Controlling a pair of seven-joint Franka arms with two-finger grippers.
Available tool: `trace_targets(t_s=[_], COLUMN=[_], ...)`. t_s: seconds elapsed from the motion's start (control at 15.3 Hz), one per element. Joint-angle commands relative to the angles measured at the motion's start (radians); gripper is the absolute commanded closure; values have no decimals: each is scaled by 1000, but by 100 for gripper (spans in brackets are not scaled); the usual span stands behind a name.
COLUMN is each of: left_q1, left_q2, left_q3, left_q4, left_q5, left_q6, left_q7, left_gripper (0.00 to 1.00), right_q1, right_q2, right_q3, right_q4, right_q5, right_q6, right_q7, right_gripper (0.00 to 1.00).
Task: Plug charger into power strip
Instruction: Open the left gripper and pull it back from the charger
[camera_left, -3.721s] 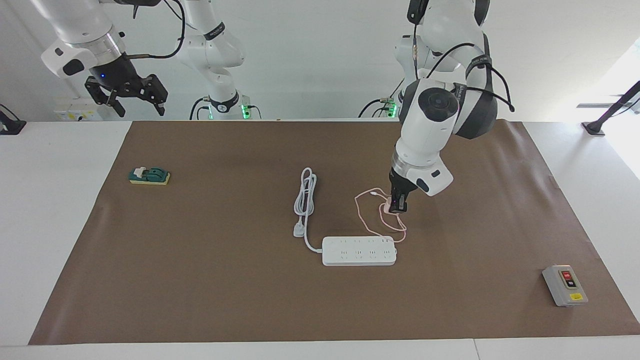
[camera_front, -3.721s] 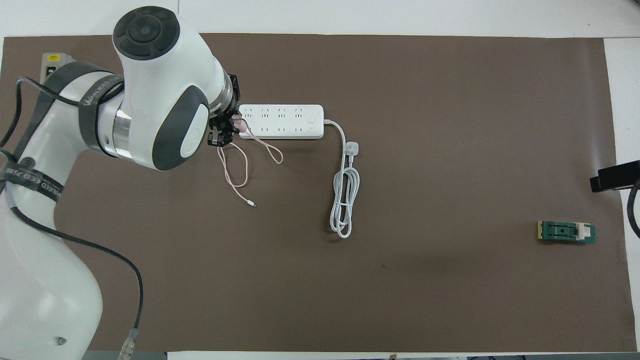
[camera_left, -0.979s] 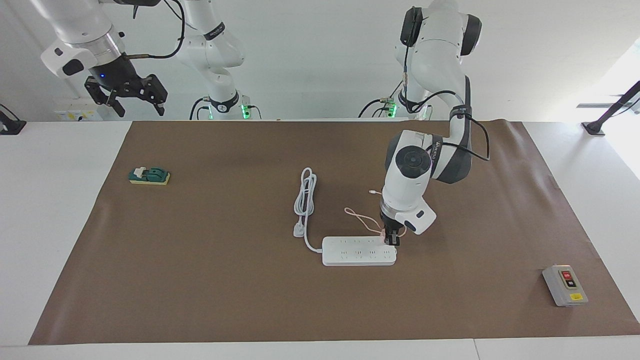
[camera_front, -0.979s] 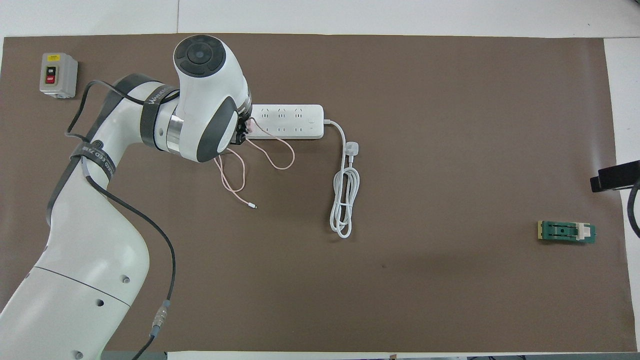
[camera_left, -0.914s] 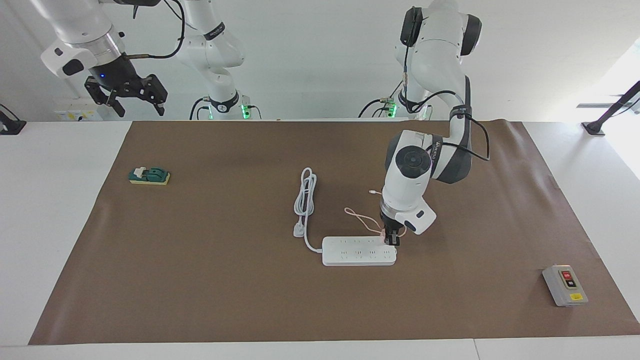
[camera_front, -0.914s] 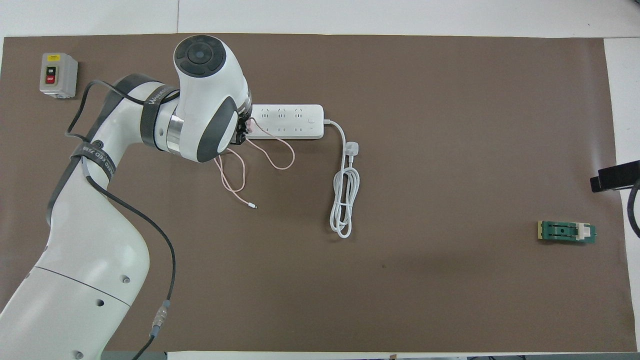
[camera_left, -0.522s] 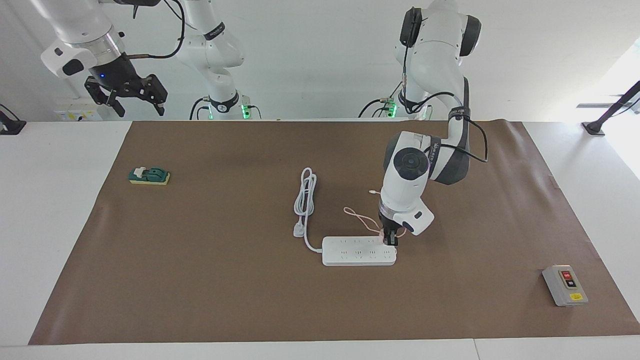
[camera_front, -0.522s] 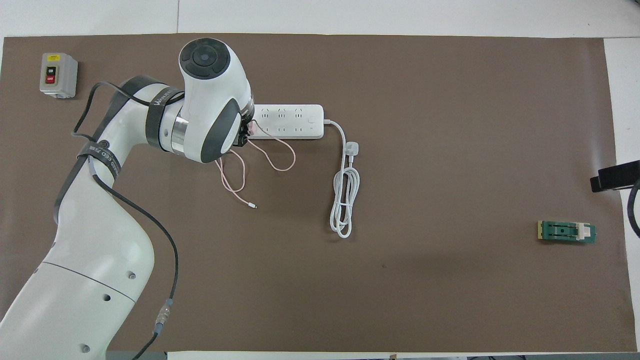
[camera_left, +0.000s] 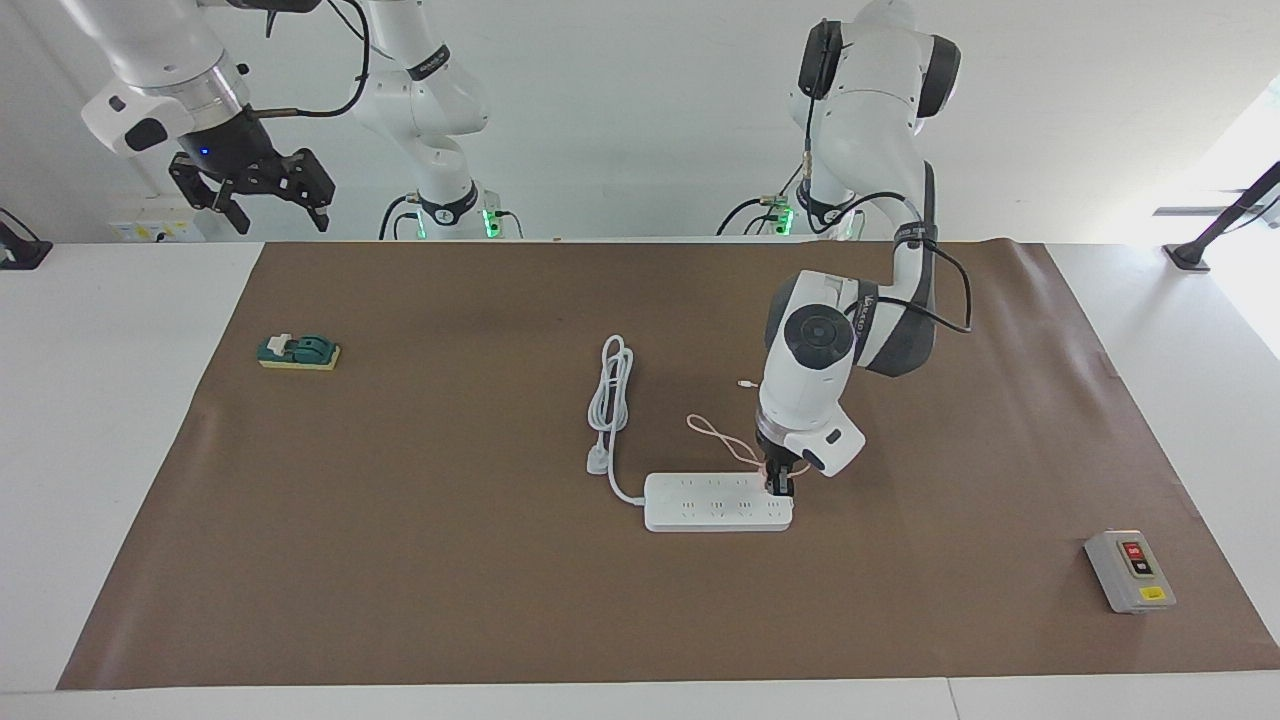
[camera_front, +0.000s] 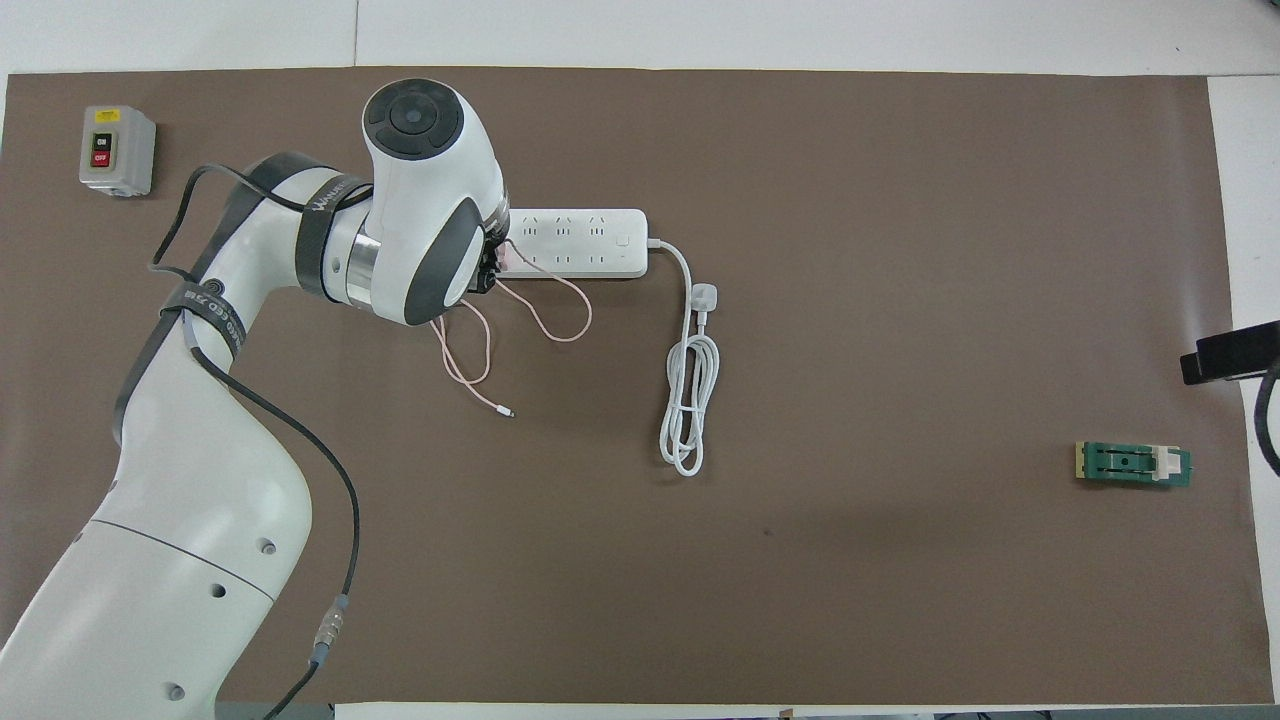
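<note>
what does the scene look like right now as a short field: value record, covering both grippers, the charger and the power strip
left gripper: down at the power strip's end toward the left arm's end of the table, shut on the charger
charger: pale pink, at the strip's row of outlets nearer the robots; seating not discernible
charger cable: loops on the brown mat nearer the robots
power strip: flat on the mat
right gripper: open, raised, waiting
grey switch box: untouched

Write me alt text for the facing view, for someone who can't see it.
The left gripper presses the pink charger down at the left arm's end of the white power strip on a brown mat. The right gripper waits raised and open above the table's edge by the robots. A grey switch box and a green block lie on the mat.
</note>
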Motion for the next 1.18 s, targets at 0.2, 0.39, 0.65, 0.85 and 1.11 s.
trace_targets(t_s=[0.2,0.39,0.65,0.85,1.11], left_q1=[7,23,50,107,185], left_q2=[-42,-98,-154,-183,-198], left_q3=[5,10,16,13,13], left_q4=[7,13,41,64,102], left_q5=[12,9,13,15,16], left_q6=[-54,-90,-105,-146,-190], left_q7=[131,133,307,538,888], left_gripper=[0,0,0,0,0], right_q1=[-22,-22,-19,-22,-12], right_q2=[-12,-12,-12,-12,-12], right_q3=[16,16,16,16,16], right_q4=[-14,-14,-14,-14,-14], right_q5=[-17,-15,-17,-15,-17], right_q6=[2,5,5,3,9], right_q7=[-8,-8,-6,-8,-6], right_gripper=[0,0,0,0,0])
